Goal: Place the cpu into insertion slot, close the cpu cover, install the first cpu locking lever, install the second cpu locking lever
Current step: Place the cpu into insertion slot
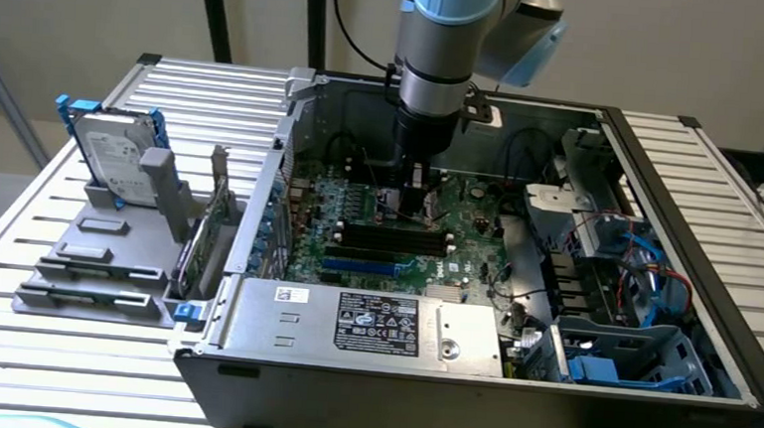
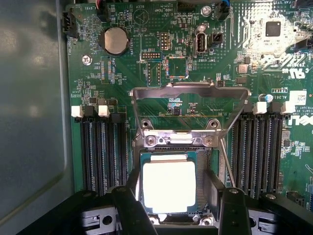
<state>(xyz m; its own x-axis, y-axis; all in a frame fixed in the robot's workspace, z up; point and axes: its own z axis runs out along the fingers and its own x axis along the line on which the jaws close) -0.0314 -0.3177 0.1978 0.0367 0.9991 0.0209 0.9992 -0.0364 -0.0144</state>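
cpu (image 2: pixel 168 185) | lying flat in insertion slot (image 2: pixel 205 159) | gripper (image 1: pixel 414 208) | gaping wide, straddling it on both sides, clamping nothing | cpu cover (image 2: pixel 190 91) | standing flipped open

You have one chip (image 2: pixel 168 192) between two fingers (image 2: pixel 131 209), one open cover frame (image 2: pixel 190 91) beyond them, and one coin battery (image 2: pixel 114 40) farther off.

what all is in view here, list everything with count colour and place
cpu: 1, pale silver, lying in the insertion slot
insertion slot: 1, dark, on green motherboard
cpu cover: 1, silvery, open, beside the slot
memory slots: two banks, black, flanking the slot
power supply: 1, grey, case near edge in exterior view
hard drive: 1, silver, exterior view's left, outside the case
hand: 1, black, open, fingers either side of the cpu
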